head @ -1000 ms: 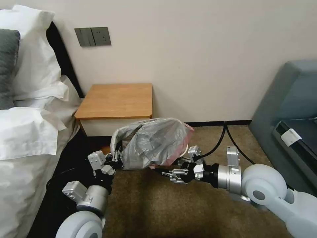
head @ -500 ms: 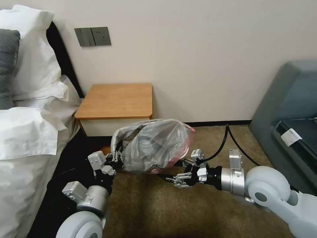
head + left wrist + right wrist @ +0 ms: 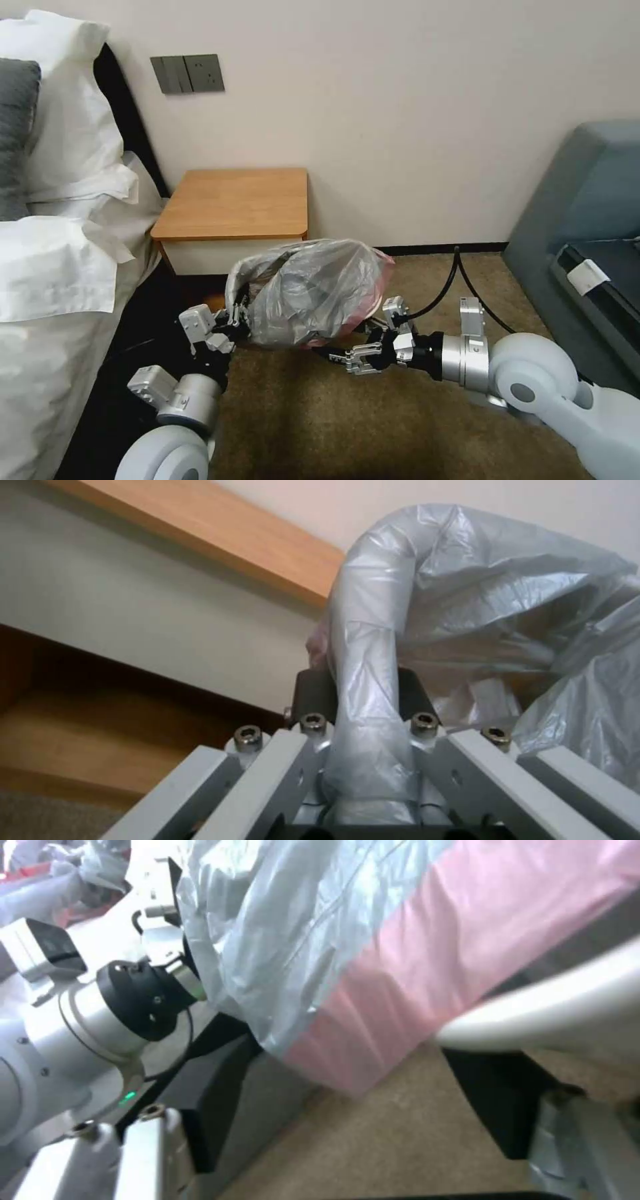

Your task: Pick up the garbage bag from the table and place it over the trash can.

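The garbage bag is draped over the trash can, off the counter. The left gripper has its jaws clamped on a fold. The right gripper sits spread, empty, beneath the pink rim. Next, I reckon: tug that rim down.

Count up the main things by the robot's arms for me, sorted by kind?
Claws: 2, the left claw and the right claw
Thin crinkly grey plastic garbage bag with a pink rim: 1
Small beige plastic trash can: 1
Small wooden table with an orange-brown top: 1
Total: 5
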Available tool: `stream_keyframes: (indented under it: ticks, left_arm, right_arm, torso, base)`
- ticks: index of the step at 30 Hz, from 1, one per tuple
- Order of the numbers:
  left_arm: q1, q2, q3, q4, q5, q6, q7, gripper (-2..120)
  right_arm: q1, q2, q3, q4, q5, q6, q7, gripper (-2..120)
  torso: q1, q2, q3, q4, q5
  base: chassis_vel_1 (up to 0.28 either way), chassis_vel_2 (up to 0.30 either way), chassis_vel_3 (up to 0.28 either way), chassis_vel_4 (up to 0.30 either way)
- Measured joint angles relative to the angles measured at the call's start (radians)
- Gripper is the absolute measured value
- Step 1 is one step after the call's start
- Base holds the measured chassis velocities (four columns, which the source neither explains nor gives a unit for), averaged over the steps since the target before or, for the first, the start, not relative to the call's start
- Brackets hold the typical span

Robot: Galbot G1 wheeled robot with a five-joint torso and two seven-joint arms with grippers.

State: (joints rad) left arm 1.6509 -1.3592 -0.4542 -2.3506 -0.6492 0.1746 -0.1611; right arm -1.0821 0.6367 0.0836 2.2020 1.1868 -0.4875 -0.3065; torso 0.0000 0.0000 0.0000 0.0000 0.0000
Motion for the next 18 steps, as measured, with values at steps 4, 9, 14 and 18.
stream_keyframes:
  ticks: [4,9,14,18]
  left_arm:
    - [0.000,0.002,0.000,0.000,0.000,0.000,0.002,7]
    - [-0.001,0.005,-0.003,0.000,0.000,-0.001,0.004,7]
    - [0.004,0.007,-0.006,0.000,0.001,-0.007,0.008,7]
    - [0.011,0.009,-0.009,-0.003,0.001,-0.011,0.014,7]
  right_arm:
    - [0.003,0.000,-0.002,0.006,0.007,0.000,0.000,68]
    - [0.011,0.001,-0.009,0.005,0.006,-0.001,0.003,51]
    - [0.020,0.008,-0.026,0.005,-0.015,0.002,0.004,29]
    - [0.023,0.012,-0.033,0.006,-0.020,0.002,0.004,16]
  torso:
    - [0.000,0.000,0.000,0.0000,-0.0001]
    - [0.000,0.000,0.000,0.0000,0.0000]
    - [0.000,0.000,0.000,0.0001,0.0000]
    - [0.000,0.000,0.000,0.0000,0.0000]
  base:
    - [0.000,0.000,0.000,0.000]
    - [0.000,0.000,0.000,0.000]
    - [0.000,0.000,0.000,0.000]
    - [0.000,0.000,0.000,0.000]
